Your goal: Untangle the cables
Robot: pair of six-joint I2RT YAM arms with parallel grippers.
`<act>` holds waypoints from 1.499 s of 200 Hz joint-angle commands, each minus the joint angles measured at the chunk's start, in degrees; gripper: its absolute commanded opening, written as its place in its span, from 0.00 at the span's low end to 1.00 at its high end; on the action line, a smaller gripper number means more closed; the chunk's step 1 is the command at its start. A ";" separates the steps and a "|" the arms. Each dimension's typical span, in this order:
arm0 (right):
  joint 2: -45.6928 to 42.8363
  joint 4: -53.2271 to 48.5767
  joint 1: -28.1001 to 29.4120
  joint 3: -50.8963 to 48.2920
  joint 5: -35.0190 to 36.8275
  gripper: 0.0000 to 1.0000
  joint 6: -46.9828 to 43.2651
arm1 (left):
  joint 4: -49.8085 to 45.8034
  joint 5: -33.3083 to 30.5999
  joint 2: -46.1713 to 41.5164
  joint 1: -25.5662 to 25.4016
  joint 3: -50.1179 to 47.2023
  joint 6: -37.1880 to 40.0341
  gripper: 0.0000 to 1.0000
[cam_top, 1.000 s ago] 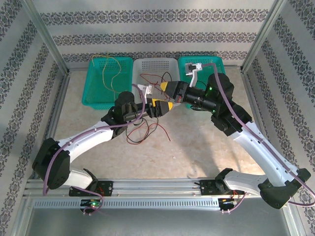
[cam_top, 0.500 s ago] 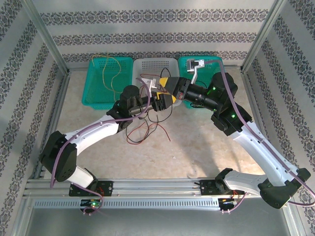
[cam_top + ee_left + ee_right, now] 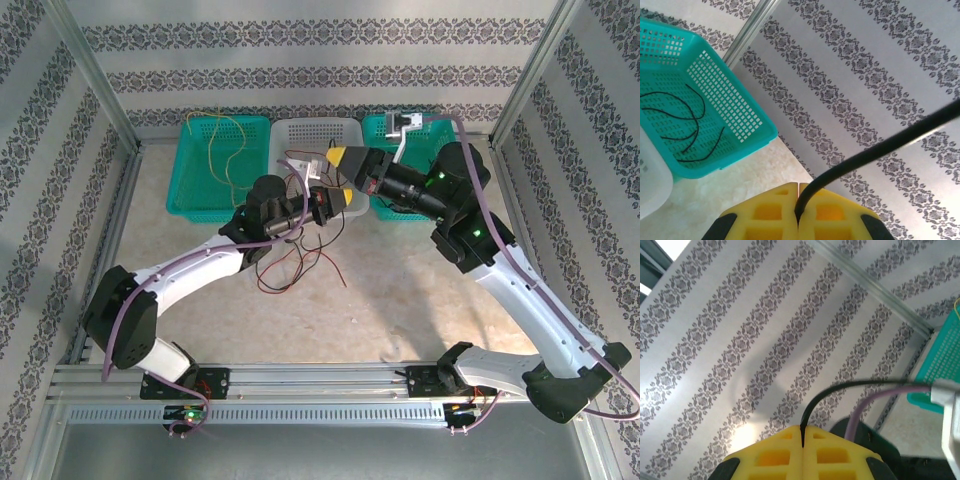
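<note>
black cable [image 3: 880,147] aslant, up and rightward from closed left gripper [image 3: 798,192]

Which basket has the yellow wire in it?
The teal mesh plastic basket at far left: a thin yellow wire loops inside it. The other teal basket holds black wires.

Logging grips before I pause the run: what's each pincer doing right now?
Left pincer: closed on a black cable.
Right pincer: closed on a black cable.
</note>
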 commanded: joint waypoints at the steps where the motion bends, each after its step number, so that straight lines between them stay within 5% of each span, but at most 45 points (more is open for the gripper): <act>1: -0.42 2.12 -2.28 3.16 2.38 0.00 2.72 | -0.45 -3.60 -3.18 -1.19 -3.50 3.38 0.00; 57: 2.10 -1.09 -8.64 4.28 5.72 0.00 6.12 | -0.92 0.91 -5.04 -4.38 -6.18 7.57 0.00; 85: 4.00 -9.30 -11.20 5.39 7.59 0.50 2.30 | 1.90 3.02 -5.72 -4.71 -7.71 3.61 0.00; 122: 3.25 -22.35 -11.53 5.94 14.41 0.68 -7.98 | 6.08 0.09 -7.74 -2.93 -9.14 -4.86 0.00; 152: 1.63 -26.12 -10.40 2.64 12.77 0.71 -13.66 | 8.91 0.72 -7.71 -0.09 -8.45 -12.10 0.00; 197: 0.78 -26.15 -8.80 -2.27 4.15 0.68 -16.73 | 26.20 14.07 -1.45 3.41 -6.98 -23.48 0.00; 234: 1.03 -24.89 -5.78 -0.90 2.52 0.65 -20.15 | 27.03 25.56 2.79 3.46 -2.62 -26.45 0.00; 300: 3.86 -26.65 -3.28 2.28 4.15 0.52 -23.58 | 26.89 34.04 2.31 2.85 0.64 -27.73 0.00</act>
